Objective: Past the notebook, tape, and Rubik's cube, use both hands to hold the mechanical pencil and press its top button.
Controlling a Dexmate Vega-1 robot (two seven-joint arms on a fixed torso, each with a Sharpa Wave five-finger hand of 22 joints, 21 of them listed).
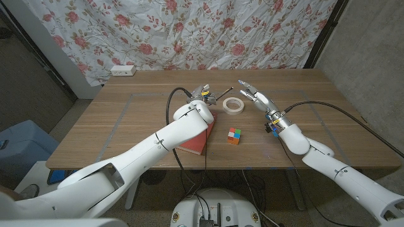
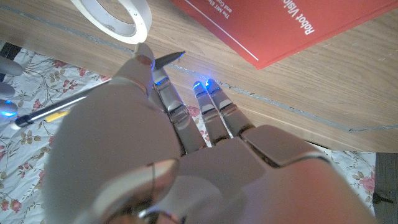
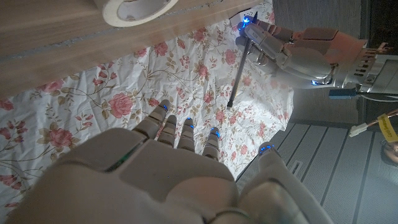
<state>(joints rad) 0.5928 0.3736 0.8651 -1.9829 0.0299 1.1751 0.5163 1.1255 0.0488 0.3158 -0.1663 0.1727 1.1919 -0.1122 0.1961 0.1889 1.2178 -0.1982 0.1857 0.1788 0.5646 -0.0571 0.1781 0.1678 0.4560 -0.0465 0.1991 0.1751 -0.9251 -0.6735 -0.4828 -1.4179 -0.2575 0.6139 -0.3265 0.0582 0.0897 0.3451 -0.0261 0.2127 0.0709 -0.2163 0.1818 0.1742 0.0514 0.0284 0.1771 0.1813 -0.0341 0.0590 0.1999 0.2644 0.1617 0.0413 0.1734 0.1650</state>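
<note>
Spanning the scene, the wooden worktop [image 1: 126,120] carries a red notebook [image 1: 197,140], with the Rubik's cube [image 1: 234,135] just beside it and the tape [image 1: 233,105] behind. Beyond the notebook, the left hand [image 1: 201,94] grasps the mechanical pencil [image 1: 222,92] aloft; the right hand [image 1: 257,98] hovers near, fingers spread, holding nothing.

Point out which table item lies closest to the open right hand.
The tape roll, white and ring-shaped, lies just left of the right hand; the Rubik's cube and red notebook sit nearer the robot.

Dim, warm indoor light; head view sharp, wrist views blurred up close.
</note>
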